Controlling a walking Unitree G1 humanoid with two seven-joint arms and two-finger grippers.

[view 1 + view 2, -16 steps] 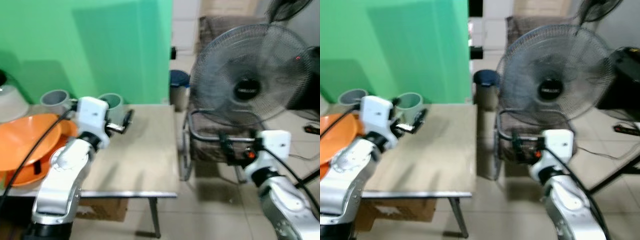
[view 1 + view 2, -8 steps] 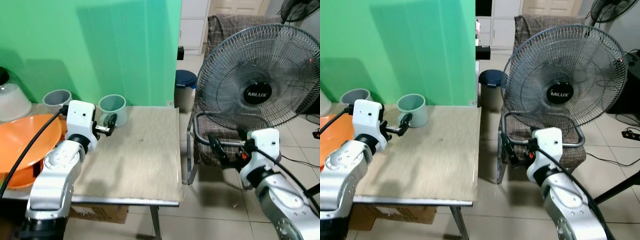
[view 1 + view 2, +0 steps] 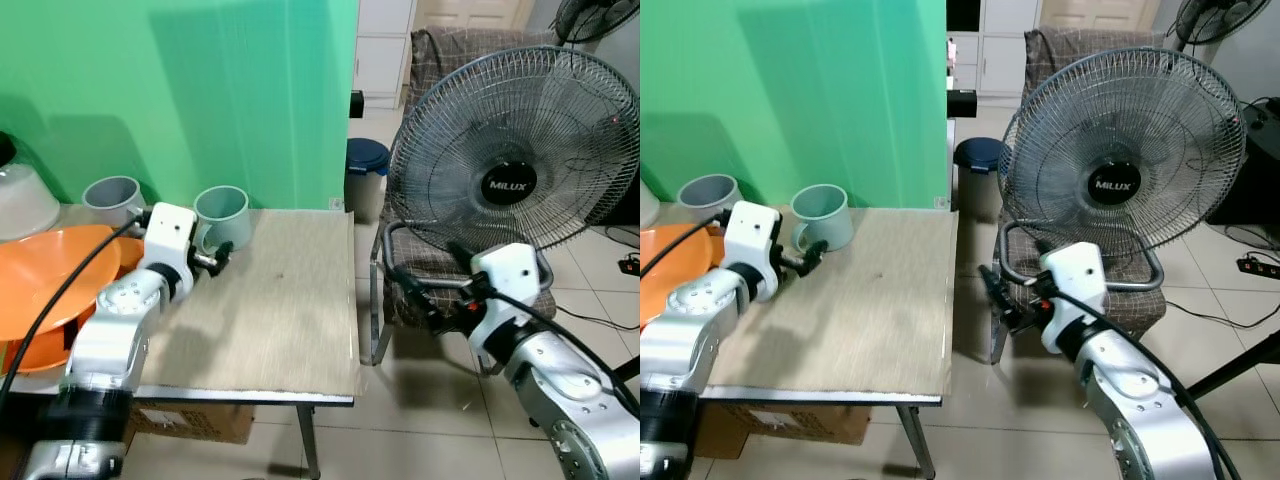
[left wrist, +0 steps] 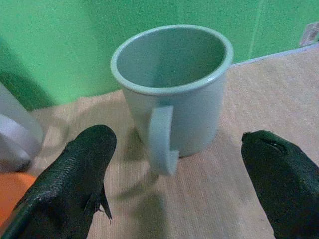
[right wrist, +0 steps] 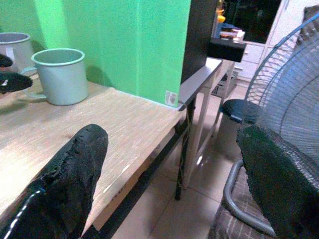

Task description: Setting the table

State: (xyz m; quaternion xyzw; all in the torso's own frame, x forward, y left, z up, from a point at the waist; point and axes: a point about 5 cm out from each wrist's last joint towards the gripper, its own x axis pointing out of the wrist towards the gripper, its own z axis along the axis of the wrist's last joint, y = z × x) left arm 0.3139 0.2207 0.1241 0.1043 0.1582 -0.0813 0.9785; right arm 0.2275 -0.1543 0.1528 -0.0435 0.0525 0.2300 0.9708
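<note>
From where I stand, the left gripper sits low over the table, its two black fingers spread wide and holding nothing. Straight ahead of it, just beyond the fingertips, stands a pale teal mug, upright, with its handle turned toward the gripper and falling in the gap between the fingers. The mug is near but not yet touched. Past it, a little further along the green wall, a second grey mug waits, and behind the gripper's wrist lie stacked orange plates at the table's far left end.

The right gripper hangs off the table's edge, out over the tiled floor in front of a chair frame and a standing fan; its fingers are parted too and empty, with the table's corner and the teal mug well ahead of it.

As for the job, I'd judge it barely begun. The bare middle of the table in front of the grippers has no place laid on it; the mugs and plates are all bunched at one end. Grasping the mug, moving it out, and then placing the plates all look to be ahead.
</note>
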